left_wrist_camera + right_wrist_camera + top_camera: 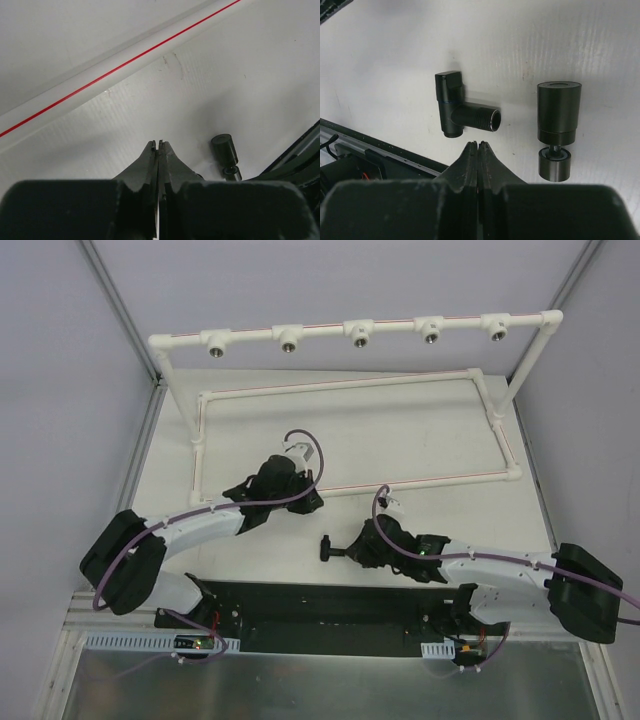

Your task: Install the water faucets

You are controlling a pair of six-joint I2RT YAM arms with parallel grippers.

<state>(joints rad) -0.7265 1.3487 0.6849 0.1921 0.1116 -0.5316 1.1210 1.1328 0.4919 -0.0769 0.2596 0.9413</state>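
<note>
You have two black water faucets, both lying loose on the white tabletop [420,440]. One is a T-shaped faucet [457,107] with a threaded side stem. The other is a stubby cylinder faucet [558,117] with a smaller knob on a thin neck at its near end. They lie near each other but apart, the T-shaped one to the left in the right wrist view, both just beyond the tips of your right claw [477,146]. That claw is pinched fully together on nothing and touches neither faucet. Your left claw [158,145] is likewise closed tight and empty, low over the tabletop, aimed at a white pipe [100,82] with one red stripe. At the far side stands one white pipe frame [340,387], and its raised top bar carries five white fittings [359,333] with metal mouths, all in a row. Your left arm [190,525] and right arm [500,565] both reach in from the outer sides and bend toward the middle, the left wrist farther from the bases than the right
</note>
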